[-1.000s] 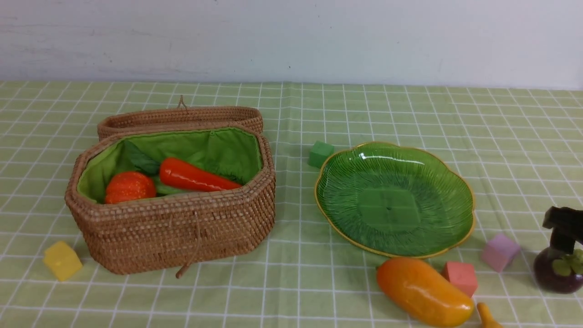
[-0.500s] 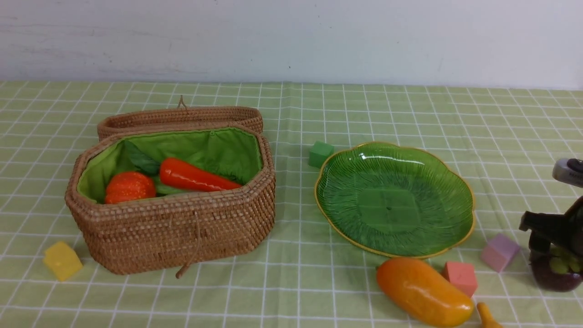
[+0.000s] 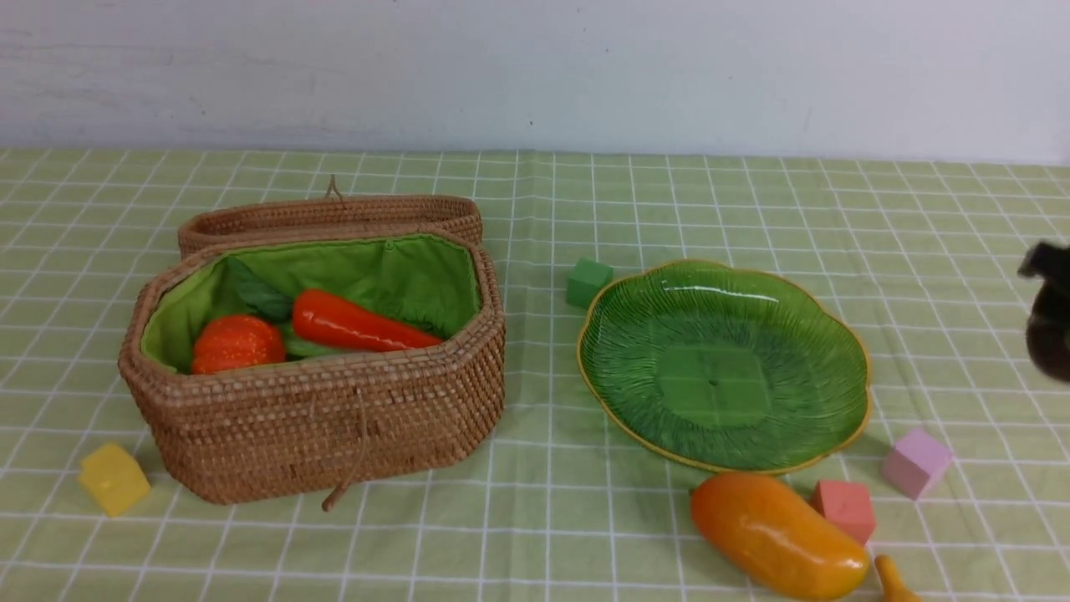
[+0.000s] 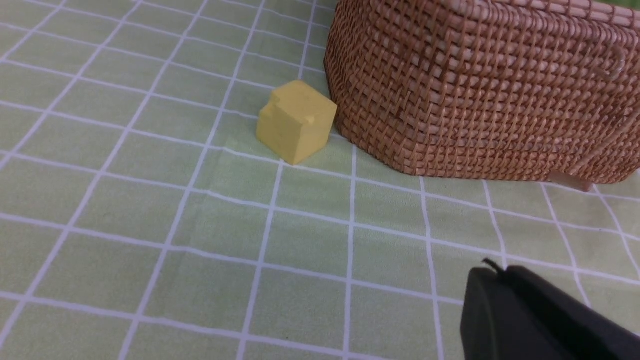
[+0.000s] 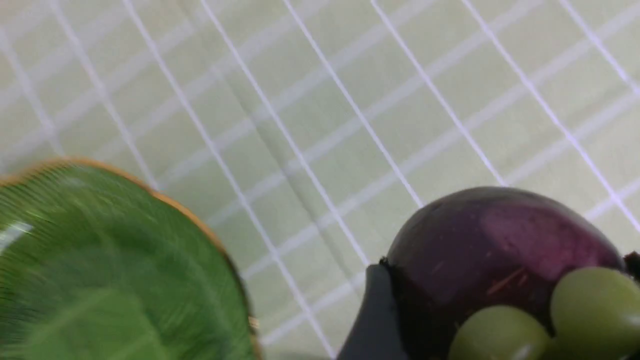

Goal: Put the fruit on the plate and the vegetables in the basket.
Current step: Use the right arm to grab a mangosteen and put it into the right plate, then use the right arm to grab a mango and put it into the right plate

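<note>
1. Front view: a woven basket point(image 3: 313, 418) is sitting open on the left of a green checked tablecloth point(image 3: 535, 535), with its lid point(image 3: 334, 213) lying just behind it. An orange pumpkin point(image 3: 238, 343) and a red-orange carrot point(image 3: 359, 328) are lying inside on the green lining.
2. Right of centre, the green glass plate point(image 3: 723, 368) is sitting empty. A mango point(image 3: 777, 535) is lying just in front of its near rim, and the tip of a banana point(image 3: 894, 581) is poking in at the bottom edge beside the mango.
3. At the far right edge, the right gripper point(image 5: 502, 280) is clamping its jaws on the dark purple mangosteen point(image 5: 500, 235). The fruit is hanging beside the plate's right rim, seemingly lifted clear of the cloth.
4. Left wrist view: only a dark part of the left gripper point(image 4: 540, 320) is showing, near a yellow cube point(image 4: 296, 121) that is sitting just beside the basket wall. Its jaws are standing shut.
5. The step in hand looks like carrying the mangosteen to the plate. The next move is calling for travel leftward over the rim, then a low, gentle release, since a round fruit could roll on shallow glass.
</note>
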### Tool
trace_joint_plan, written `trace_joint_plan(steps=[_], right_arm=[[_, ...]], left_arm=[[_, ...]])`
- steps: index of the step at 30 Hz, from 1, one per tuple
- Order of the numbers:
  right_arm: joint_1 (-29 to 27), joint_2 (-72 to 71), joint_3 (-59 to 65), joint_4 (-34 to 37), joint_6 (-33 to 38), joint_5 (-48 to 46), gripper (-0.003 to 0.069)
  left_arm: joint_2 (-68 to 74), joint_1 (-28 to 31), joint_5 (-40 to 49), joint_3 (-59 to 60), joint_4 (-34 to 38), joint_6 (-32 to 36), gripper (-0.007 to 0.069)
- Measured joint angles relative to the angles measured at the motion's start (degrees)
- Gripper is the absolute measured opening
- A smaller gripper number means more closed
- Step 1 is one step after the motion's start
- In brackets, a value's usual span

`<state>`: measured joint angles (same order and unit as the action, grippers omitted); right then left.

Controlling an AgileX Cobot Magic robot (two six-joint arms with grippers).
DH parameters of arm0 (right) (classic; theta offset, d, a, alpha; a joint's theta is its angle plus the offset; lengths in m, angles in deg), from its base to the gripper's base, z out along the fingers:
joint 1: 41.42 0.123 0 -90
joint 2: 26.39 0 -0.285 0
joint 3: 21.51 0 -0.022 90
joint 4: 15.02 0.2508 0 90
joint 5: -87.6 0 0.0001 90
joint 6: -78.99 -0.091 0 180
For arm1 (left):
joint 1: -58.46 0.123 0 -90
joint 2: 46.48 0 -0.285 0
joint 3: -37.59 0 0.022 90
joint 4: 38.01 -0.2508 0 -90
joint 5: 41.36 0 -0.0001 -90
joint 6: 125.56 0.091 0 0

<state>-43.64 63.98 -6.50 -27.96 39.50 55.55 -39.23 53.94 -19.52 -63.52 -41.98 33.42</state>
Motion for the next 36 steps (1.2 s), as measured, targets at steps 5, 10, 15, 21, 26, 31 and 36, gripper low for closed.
trace_joint_plan(steps=[5, 10, 15, 21, 26, 31, 36], right_arm=[[6.71, -0.5, -4.03, 5.28, 4.66, 3.89, 0.0552], [18.13, 6.6, -4.7, 9.29, 11.28, 9.49, 0.0552], [21.08, 16.11, -4.7, 9.72, 12.15, 10.14, 0.0552], [20.31, 19.31, -4.7, 9.82, 12.4, 9.4, 0.0668], [20.3, 18.17, -4.7, 9.28, 12.55, 6.12, 0.0671], [20.36, 12.41, -4.7, 7.8, 17.41, -3.18, 0.0652], [21.49, 7.72, -4.31, 9.78, 33.6, -13.02, 0.0622]], left_arm=[[0.0, 0.0, 0.0, 0.0, 0.0, 0.0, 0.0], [0.0, 0.0, 0.0, 0.0, 0.0, 0.0, 0.0], [0.0, 0.0, 0.0, 0.0, 0.0, 0.0, 0.0], [0.0, 0.0, 0.0, 0.0, 0.0, 0.0, 0.0], [0.0, 0.0, 0.0, 0.0, 0.0, 0.0, 0.0], [0.0, 0.0, 0.0, 0.0, 0.0, 0.0, 0.0], [0.0, 0.0, 0.0, 0.0, 0.0, 0.0, 0.0]])
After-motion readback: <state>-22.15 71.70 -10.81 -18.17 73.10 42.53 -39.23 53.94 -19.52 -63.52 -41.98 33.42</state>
